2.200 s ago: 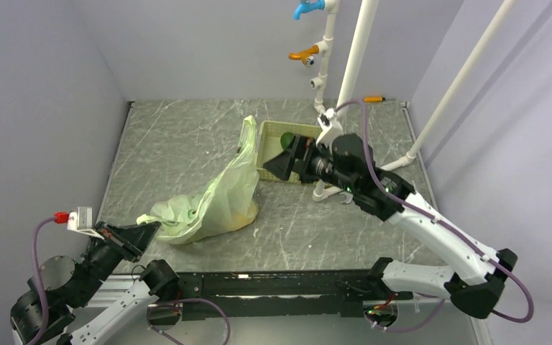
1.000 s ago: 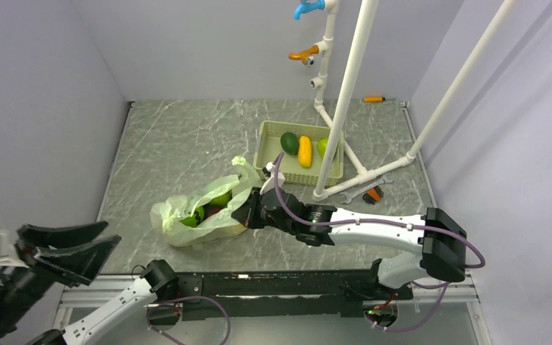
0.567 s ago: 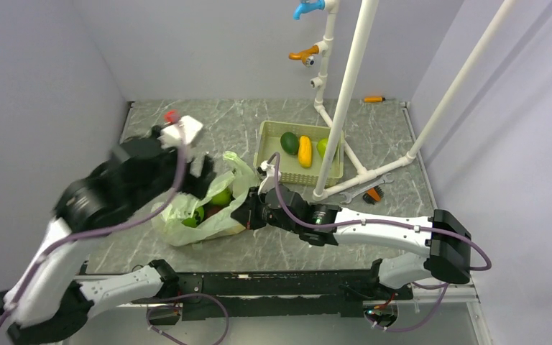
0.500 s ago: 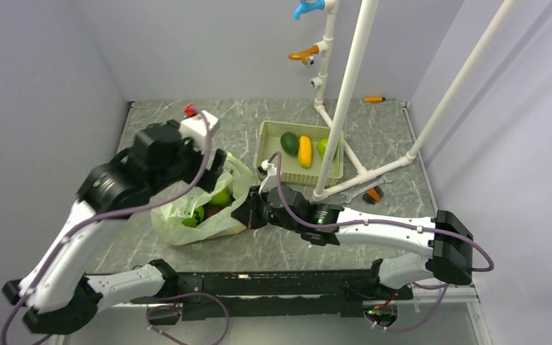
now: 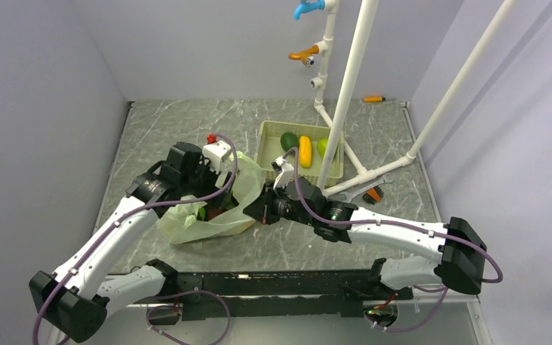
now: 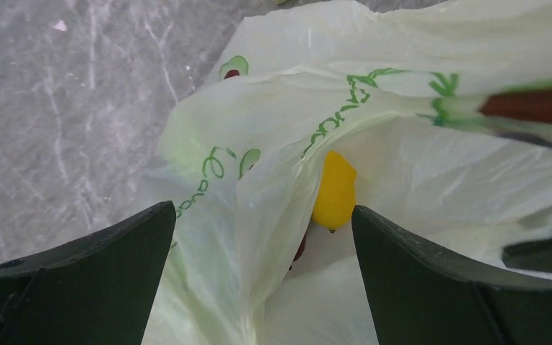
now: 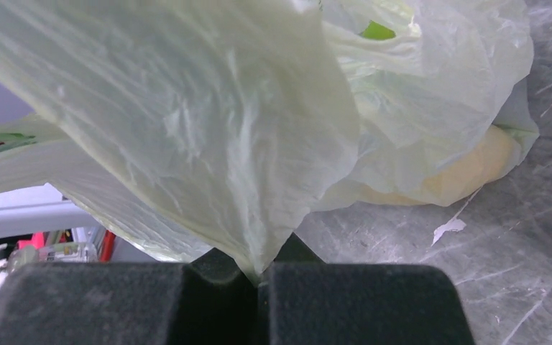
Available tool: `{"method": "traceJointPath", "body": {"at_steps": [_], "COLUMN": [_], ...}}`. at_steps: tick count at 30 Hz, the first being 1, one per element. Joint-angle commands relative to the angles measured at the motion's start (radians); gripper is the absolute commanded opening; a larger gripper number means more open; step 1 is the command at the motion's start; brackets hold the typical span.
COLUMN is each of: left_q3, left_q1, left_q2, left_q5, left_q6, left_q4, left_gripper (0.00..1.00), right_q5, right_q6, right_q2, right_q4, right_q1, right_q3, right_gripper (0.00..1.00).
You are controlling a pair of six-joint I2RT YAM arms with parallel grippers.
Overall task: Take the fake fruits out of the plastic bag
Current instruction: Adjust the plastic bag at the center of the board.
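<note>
The pale-green plastic bag lies on the marble table, its mouth held up. My right gripper is shut on the bag's right edge, and a fold of film is pinched between its pads. The open left gripper hangs over the bag's mouth, its jaws wide apart above the film. Inside, a yellow fake fruit and a sliver of a maroon one show. A green fruit peeks from the bag's far side, and a yellowish one shows through the film.
The beige slotted tray behind the bag holds a dark green oval fruit, a yellow one and a bright green one. White pipe posts rise beside it. A wrench lies to the right.
My left arm swung across and down to the bag's mouth, its jaws opening wide. The right gripper closed on the bag and then shifted slightly right.
</note>
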Motion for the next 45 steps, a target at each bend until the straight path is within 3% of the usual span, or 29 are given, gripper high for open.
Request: {"method": "traceJointPath", "body": {"at_steps": [1, 4, 5, 6, 8, 11, 12, 13, 18, 22, 27, 28, 32, 37, 42, 45], "left_q3": [-0.064, -0.059, -0.044, -0.027, 0.024, 0.083, 0.105, 0.129, 0.272, 0.351, 0.275, 0.243, 0.089, 0.024, 0.062, 0.099], "left_q1": [0.003, 0.003, 0.004, 0.009, 0.044, 0.141, 0.17, 0.203, 0.35, 0.374, 0.376, 0.376, 0.376, 0.376, 0.376, 0.376], "left_q2": [0.003, 0.07, 0.095, 0.118, 0.141, 0.105, 0.089, 0.076, 0.06, 0.058, -0.007, -0.023, -0.098, -0.135, -0.095, -0.057], "left_q5": [0.059, -0.057, -0.137, -0.226, -0.332, -0.306, -0.31, -0.31, -0.24, -0.224, -0.109, -0.088, 0.02, 0.083, 0.089, 0.093], "left_q6": [0.01, -0.005, -0.014, -0.028, -0.031, -0.03, -0.026, -0.013, 0.045, 0.021, -0.02, -0.031, -0.103, -0.161, -0.192, -0.2], "left_q4": [0.211, 0.223, 0.215, 0.204, 0.172, 0.17, 0.168, 0.162, 0.138, 0.075, 0.029, 0.03, 0.09, 0.142, 0.144, 0.128], "left_gripper": [0.99, 0.99, 0.94, 0.85, 0.56, 0.22, 0.02, 0.0, 0.0, 0.0, 0.0, 0.0, 0.0, 0.0, 0.0, 0.0], "right_q5": [-0.073, -0.085, -0.087, -0.09, -0.094, -0.074, -0.065, -0.053, -0.152, -0.253, -0.298, -0.296, -0.238, -0.158, -0.153, -0.202], "right_q6": [-0.007, -0.004, -0.004, -0.007, -0.023, -0.096, -0.13, -0.162, -0.247, -0.26, -0.257, -0.256, -0.289, -0.377, -0.48, -0.555], "right_q2": [-0.019, -0.022, -0.022, -0.021, -0.01, 0.021, 0.039, 0.059, 0.26, 0.389, 0.418, 0.409, 0.348, 0.203, -0.024, -0.165], "right_q4": [0.083, 0.092, 0.093, 0.091, 0.071, 0.014, -0.013, -0.032, -0.089, -0.2, -0.243, -0.237, -0.284, -0.381, -0.387, -0.252], "right_q1": [-0.023, -0.035, -0.036, -0.039, -0.043, -0.055, -0.066, -0.074, -0.209, -0.261, -0.272, -0.275, -0.274, -0.271, -0.232, -0.15], "right_q3": [-0.022, -0.039, -0.04, -0.038, -0.024, 0.022, 0.048, 0.074, 0.267, 0.47, 0.452, 0.42, 0.323, 0.27, 0.203, 0.094], "right_gripper": [0.0, 0.0, 0.0, 0.0, 0.0, 0.0, 0.0, 0.0, 0.0, 0.0, 0.0, 0.04, 0.38, 0.77, 0.99, 0.99]}}
